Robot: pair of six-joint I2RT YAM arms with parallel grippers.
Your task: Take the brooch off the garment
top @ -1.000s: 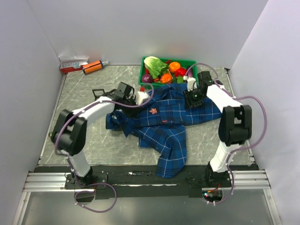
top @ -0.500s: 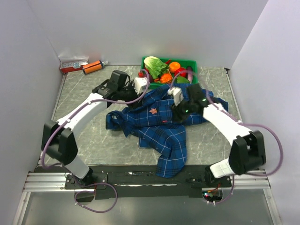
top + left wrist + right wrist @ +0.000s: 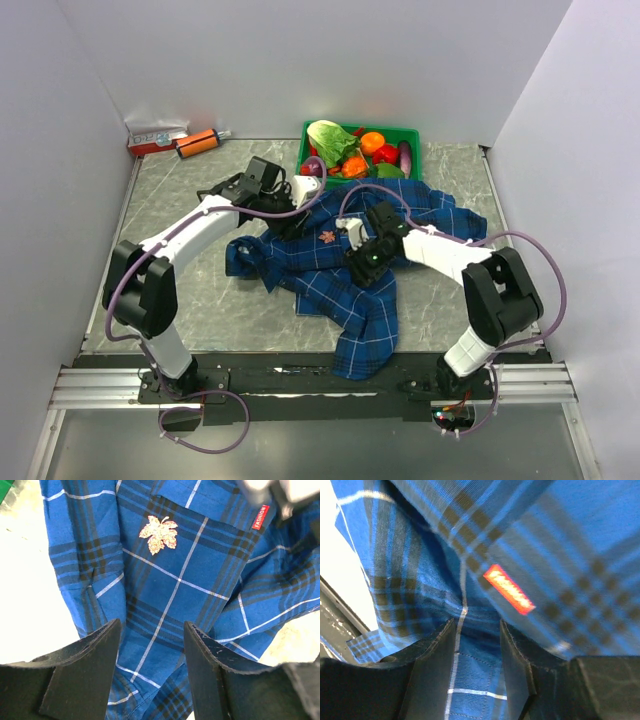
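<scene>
brooch (image 3: 158, 534) still pinned on shirt (image 3: 190, 605), removal not started; left fingers (image 3: 90, 665) wide, empty, right fingers (image 3: 432, 670) part-open low over it

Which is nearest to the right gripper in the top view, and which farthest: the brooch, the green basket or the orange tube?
1. The brooch, pinned on the shirt, just up and left of the right gripper.
2. The green basket, at the table's far edge, beyond the shirt.
3. The orange tube, in the far-left corner.

right end effector (image 3: 360, 262) shifted left, over garment (image 3: 366, 322)
</scene>
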